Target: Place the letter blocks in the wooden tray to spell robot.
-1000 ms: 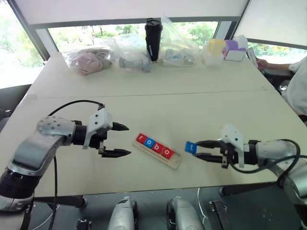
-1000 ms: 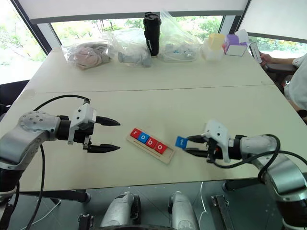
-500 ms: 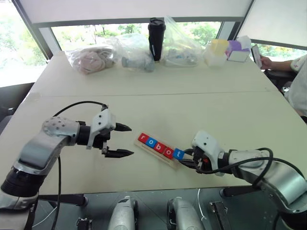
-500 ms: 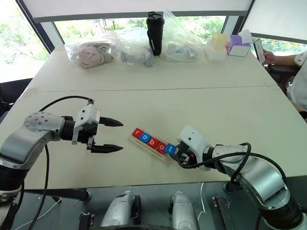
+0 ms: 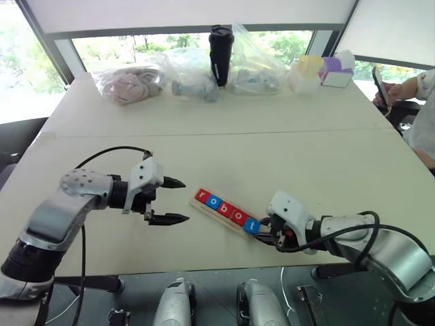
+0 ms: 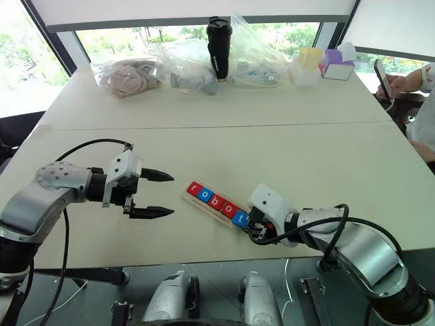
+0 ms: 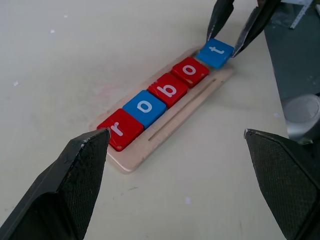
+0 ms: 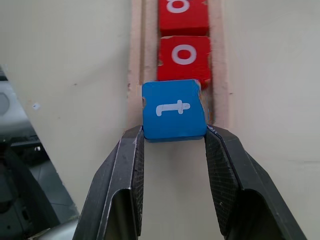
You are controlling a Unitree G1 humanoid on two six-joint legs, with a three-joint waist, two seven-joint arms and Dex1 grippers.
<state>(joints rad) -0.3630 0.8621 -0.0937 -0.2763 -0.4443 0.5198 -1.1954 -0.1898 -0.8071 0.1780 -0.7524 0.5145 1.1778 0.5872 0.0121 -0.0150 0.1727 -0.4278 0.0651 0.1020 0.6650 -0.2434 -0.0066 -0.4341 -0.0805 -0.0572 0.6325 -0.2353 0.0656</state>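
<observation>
Now wooden tray [image 7: 131,161] holds 4 letter blocks [image 7: 156,98].

Head stereo pair looks forward-down over surface [image 5: 272,149], wide. Left wrist view: near, low, along tray [image 7: 165,130] from r end. Right wrist view: very close, from t end. All share tray.

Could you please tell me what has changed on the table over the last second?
The right gripper, shut on the blue t tile, carried it from beside the pale wooden tray down to the tray's free end, next to the red o tile. It has not let go. The open left gripper and the other four tiles stayed put.
</observation>
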